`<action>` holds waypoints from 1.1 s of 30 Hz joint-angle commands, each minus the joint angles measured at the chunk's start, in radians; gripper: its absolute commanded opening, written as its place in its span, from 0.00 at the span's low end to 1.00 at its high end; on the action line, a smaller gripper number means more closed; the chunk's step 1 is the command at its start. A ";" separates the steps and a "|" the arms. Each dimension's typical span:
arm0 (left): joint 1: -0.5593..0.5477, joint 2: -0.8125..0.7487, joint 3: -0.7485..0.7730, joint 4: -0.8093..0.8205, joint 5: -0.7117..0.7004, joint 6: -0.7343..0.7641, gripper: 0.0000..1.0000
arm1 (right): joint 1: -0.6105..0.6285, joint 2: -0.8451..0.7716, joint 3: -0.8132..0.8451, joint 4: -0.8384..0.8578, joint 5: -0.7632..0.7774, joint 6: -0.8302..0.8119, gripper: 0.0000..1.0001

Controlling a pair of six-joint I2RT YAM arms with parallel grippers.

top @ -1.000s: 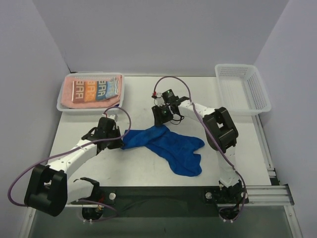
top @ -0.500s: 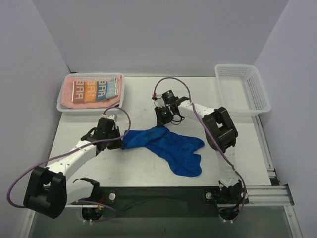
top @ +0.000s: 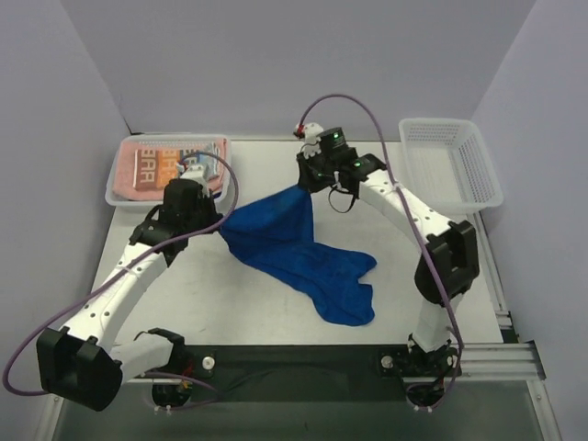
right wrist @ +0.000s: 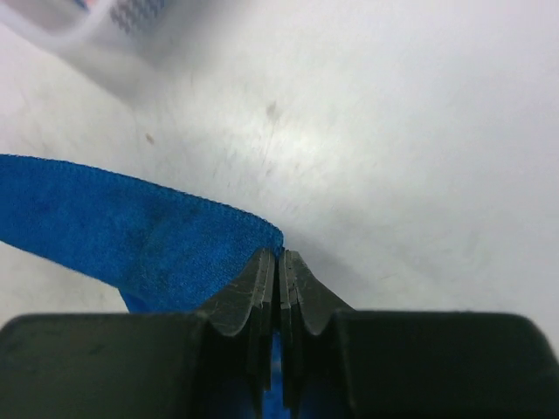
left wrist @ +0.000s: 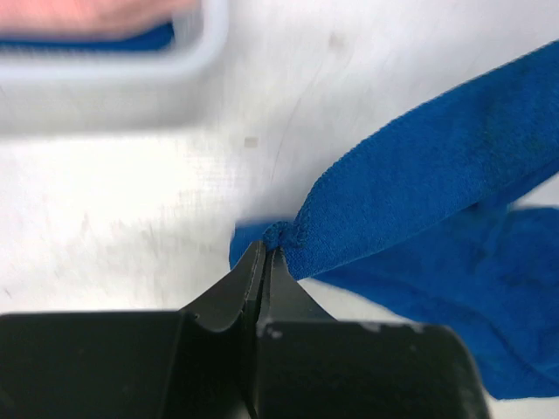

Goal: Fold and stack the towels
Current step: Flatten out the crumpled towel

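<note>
The royal-blue towel (top: 294, 248) hangs stretched between both grippers above the table, its lower end trailing on the surface toward the front. My left gripper (top: 218, 228) is shut on its left corner (left wrist: 278, 236). My right gripper (top: 303, 184) is shut on its far corner (right wrist: 266, 234). The towel's top edge runs taut between them (left wrist: 419, 183). A brown, orange and blue lettered towel (top: 156, 167) lies folded on a salmon-pink towel (top: 216, 170) in the left basket, partly hidden by my left arm.
A white mesh basket (top: 124, 193) holds the folded towels at the back left. Another white mesh basket (top: 450, 163) stands at the back right. The table's front edge has a metal rail (top: 478, 354).
Both grippers have risen and moved back with the blue towel's corners. The towel went from lying crumpled on the table to being lifted and spread between them.
</note>
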 commanded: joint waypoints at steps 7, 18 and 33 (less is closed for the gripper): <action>0.008 0.070 0.366 0.094 -0.035 0.154 0.00 | -0.053 -0.343 0.066 0.049 0.214 -0.062 0.00; 0.001 0.100 0.697 0.229 0.122 0.262 0.00 | -0.069 -0.578 0.095 0.151 0.285 -0.172 0.00; -0.023 0.062 1.010 0.293 0.248 0.266 0.00 | -0.069 -0.722 0.232 0.171 0.150 -0.217 0.00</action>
